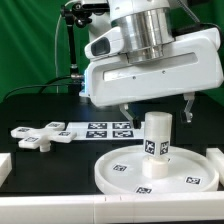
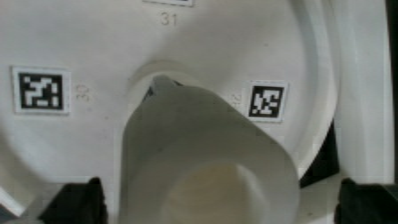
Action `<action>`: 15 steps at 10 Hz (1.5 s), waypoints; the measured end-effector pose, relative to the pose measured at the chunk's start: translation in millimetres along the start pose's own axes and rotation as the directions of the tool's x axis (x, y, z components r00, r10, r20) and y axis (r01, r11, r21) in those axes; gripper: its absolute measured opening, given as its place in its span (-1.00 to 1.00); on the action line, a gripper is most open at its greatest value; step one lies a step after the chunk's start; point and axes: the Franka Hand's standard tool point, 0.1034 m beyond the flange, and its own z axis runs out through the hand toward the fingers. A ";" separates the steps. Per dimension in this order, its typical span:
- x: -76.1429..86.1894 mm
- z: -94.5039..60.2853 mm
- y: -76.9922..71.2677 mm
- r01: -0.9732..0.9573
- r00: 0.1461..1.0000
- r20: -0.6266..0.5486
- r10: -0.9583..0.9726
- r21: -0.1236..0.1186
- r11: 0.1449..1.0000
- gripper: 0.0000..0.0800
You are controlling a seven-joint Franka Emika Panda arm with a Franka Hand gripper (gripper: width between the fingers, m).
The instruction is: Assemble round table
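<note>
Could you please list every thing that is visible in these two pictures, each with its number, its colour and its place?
round disc: one, white with small black-and-white tags, on the table at the front, toward the exterior view's right.
leg: one, white, tagged, upright on the disc's middle.
cross-shaped foot: one, white, tagged, flat on the table at the exterior view's left.
marker board: one, white with black tags, flat behind the disc.
bars: three seen, plain white, along the front and at both sides.
table: one, black, under everything.
cables: several, black and one white, at the back.
arm: one, white and silver, above the disc.
gripper: one, jaws open, one on each side of the leg's top.
</note>
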 end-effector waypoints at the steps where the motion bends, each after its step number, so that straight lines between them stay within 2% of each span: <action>1: -0.6 0.7 -2.4 0.090 0.996 0.002 -0.090 -0.014 0.996 0.62; 5: 4.8 -1.3 9.5 0.344 0.939 0.001 -0.344 -0.020 0.939 0.62; 8: 3.3 -0.4 7.5 0.501 0.865 0.018 -0.501 -0.030 0.865 0.62; 10: 1.1 1.4 4.9 0.622 0.783 0.033 -0.621 -0.034 0.782 0.62; 12: -0.2 2.4 2.3 0.793 0.610 0.058 -0.791 -0.038 0.609 0.62; 15: -1.0 3.3 -5.2 0.929 0.371 0.110 -0.922 -0.046 0.368 0.62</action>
